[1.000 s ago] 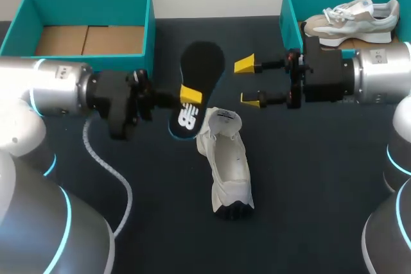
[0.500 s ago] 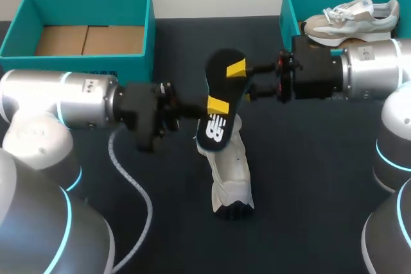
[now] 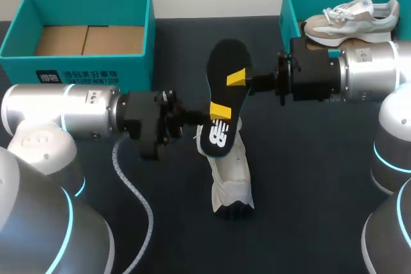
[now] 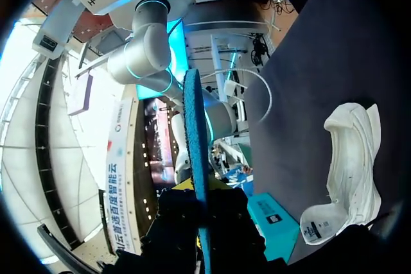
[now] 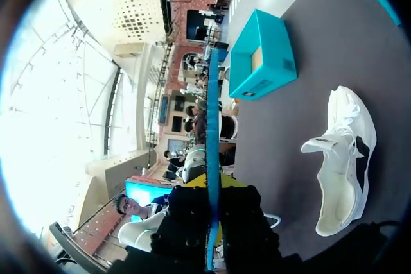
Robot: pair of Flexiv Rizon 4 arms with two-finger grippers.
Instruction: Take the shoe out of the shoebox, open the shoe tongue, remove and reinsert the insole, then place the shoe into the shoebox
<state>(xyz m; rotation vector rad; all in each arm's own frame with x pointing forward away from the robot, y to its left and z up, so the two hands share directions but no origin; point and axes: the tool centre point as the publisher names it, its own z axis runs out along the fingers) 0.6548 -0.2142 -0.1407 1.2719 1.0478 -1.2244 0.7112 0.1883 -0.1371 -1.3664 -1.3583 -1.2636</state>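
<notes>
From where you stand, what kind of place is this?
Probably a robot work table set up for shoe handling: the dark table carries an empty teal shoebox and another shoebox holding a beige shoe, a white shoe lies nearby, and the left gripper and right gripper clamp a black insole.

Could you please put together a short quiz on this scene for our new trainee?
1. True or false: the black foam insole lies flat on the dark table.
2. The insole is gripped by: A) neither pincer B) one pincer only C) the left pincer and the right pincer.
3. Where is the beige-and-white sneaker?

Key
1. False: it is held up off the table, near the white mesh shoe.
2. C.
3. In the right-hand teal cardboard shoebox.
</notes>
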